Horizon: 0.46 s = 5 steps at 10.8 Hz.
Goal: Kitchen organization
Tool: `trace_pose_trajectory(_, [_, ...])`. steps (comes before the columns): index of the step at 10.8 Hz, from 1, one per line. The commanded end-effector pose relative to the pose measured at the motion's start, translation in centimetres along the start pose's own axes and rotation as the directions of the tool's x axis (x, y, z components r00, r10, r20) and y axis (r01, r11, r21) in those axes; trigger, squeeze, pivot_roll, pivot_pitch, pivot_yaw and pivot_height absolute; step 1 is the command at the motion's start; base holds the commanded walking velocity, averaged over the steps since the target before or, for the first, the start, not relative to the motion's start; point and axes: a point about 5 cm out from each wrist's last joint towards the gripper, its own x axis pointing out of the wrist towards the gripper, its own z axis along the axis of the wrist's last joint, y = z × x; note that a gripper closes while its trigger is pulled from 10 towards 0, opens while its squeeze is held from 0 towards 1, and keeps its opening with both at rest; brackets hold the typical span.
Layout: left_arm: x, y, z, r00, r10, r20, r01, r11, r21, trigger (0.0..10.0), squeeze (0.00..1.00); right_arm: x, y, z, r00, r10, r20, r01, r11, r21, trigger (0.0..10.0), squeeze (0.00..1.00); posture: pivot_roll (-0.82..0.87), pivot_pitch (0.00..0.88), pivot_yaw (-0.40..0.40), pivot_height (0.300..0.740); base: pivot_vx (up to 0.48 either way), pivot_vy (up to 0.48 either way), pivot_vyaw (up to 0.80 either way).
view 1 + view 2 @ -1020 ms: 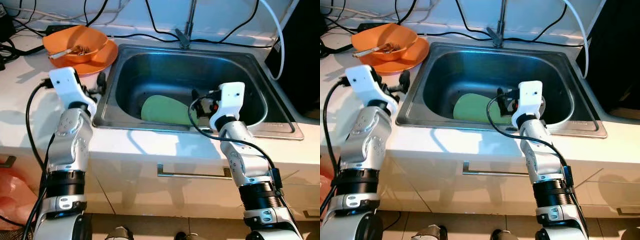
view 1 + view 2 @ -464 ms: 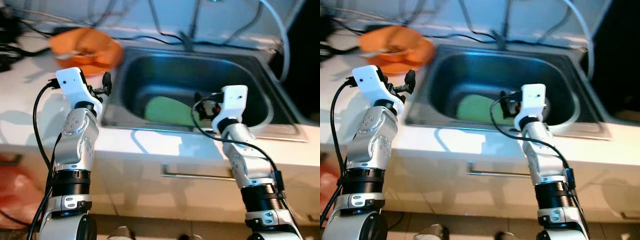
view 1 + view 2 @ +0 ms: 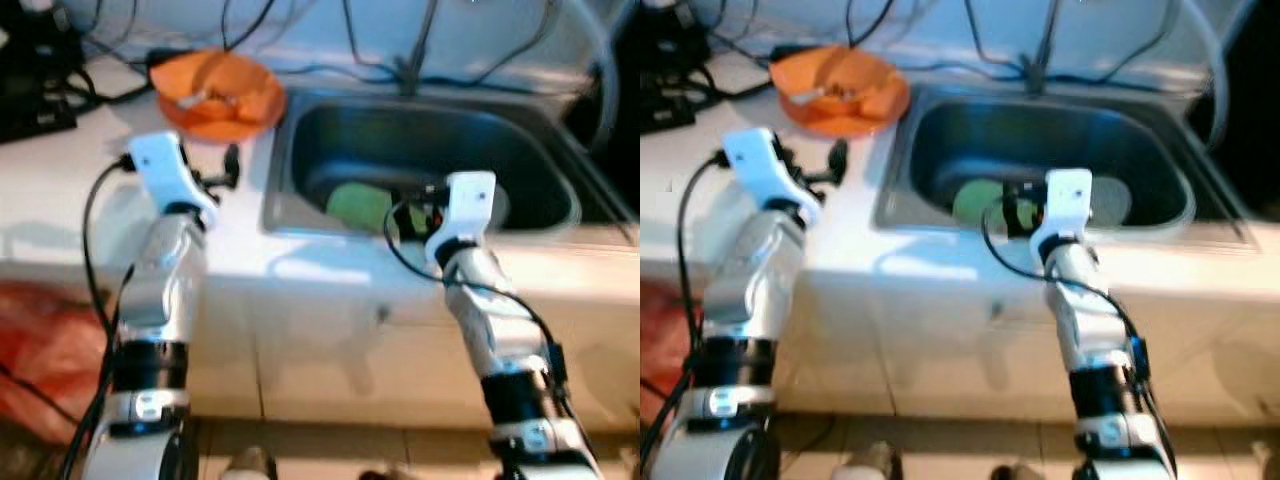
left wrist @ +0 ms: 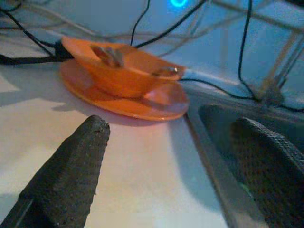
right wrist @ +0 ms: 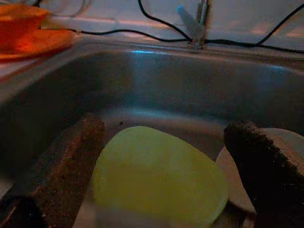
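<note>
Over the near edge of the sink, your right gripper hangs with its two black fingers spread wide and nothing between them. Just beyond those fingers, on the floor of the steel basin, lies a green plate: pale yellow-green, smooth, oval in outline, lying flat. A second, paler plate lies beside it, partly tucked behind the other finger; you cannot tell from these views whether the two plates overlap or merely touch. At the basin's back rim stands the tap, with black cables running along the wall behind it.

Above the white counter, near the sink's left rim, your left gripper is likewise wide open and empty. Ahead of it sits an orange bowl resting on an orange plate; both are glossy and of one colour, and the bowl holds a few pale items too blurred to name. The head views are blurred; at their lower left you see a reddish bag beside the cabinet front.
</note>
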Motion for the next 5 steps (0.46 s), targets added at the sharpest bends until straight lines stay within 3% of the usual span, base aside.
trace_pose_trajectory(1, [-0.11, -0.13, 0.14, 1.0, -0.003, 0.004, 0.003, 1.0, -0.007, 10.0, 0.0, 0.02, -0.6, 0.82, 0.999, -0.021, 0.034, 0.021, 1.0, 0.0, 10.0, 0.0, 0.1, 0.064, -0.033, 0.74, 0.0, 0.0, 0.0])
trace_pose_trajectory(3, [-0.2, 0.0, -0.03, 1.0, 0.0, 0.001, 0.0, 1.0, 0.014, 10.0, 0.0, 0.01, -0.93, 0.83, 0.999, -0.038, 0.038, 0.038, 0.999, -0.001, 10.0, 0.0, 0.1, 0.064, -0.033, 0.74, 0.0, 0.0, 0.0])
trace_pose_trajectory(5, [-0.22, 0.01, 0.05, 1.0, -0.01, 0.007, 0.01, 1.0, 0.015, 10.0, 0.0, -0.06, -0.74, 0.68, 0.999, -0.033, 0.035, 0.033, 0.999, 0.002, 10.0, 0.0, 0.1, 0.065, -0.029, 0.74, 0.405, 0.0, 0.0])
